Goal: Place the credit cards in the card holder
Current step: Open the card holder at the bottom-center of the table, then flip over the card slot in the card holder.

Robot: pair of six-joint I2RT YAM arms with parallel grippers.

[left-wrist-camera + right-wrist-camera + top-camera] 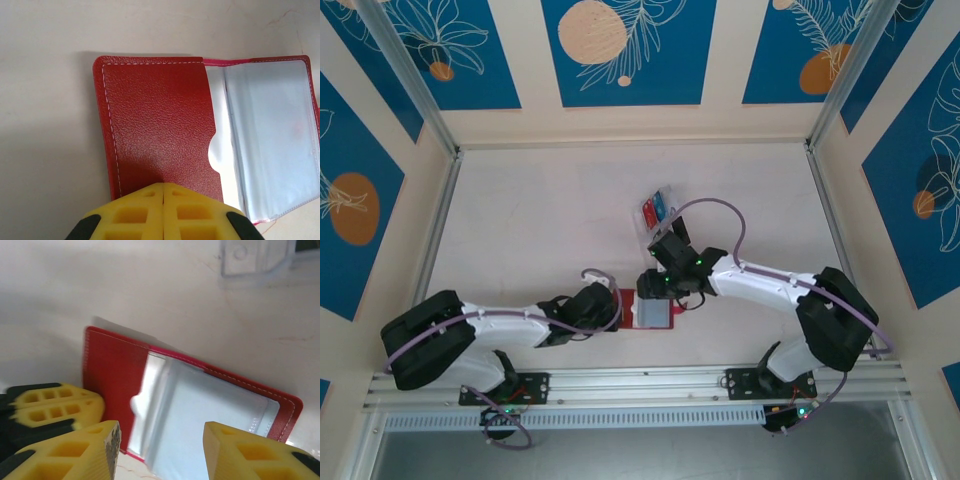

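Yellow fingers of my left gripper (164, 194) sit closest to the lens, pressed flat together with no gap. They rest on the near edge of the card holder (160, 125). I can't tell if they pinch the cover or only pin it down.

Card holder lies open and flat on the table (540, 220), at the near edge between my two arms. From the left wrist, its red grained flap with white stitching is on the left. It has a curved notch, and clear grey-blue sleeves lie to its right. No card shows in the sleeves.

My right gripper (162, 435) hangs just above the holder's clear sleeves (200, 410). Its jaws stand about half apart and hold nothing. From this wrist, my left gripper's yellow finger (50, 405) lies on the red flap's end.

From the top camera, both grippers meet at the holder (653, 312), left gripper (612, 305) on its left side, right gripper (655, 283) at its far side.

Credit cards (656, 206) sit farther out in a clear tray (645, 232), just beyond the right gripper. They are tiny from up there, probably one red and one blue on top.
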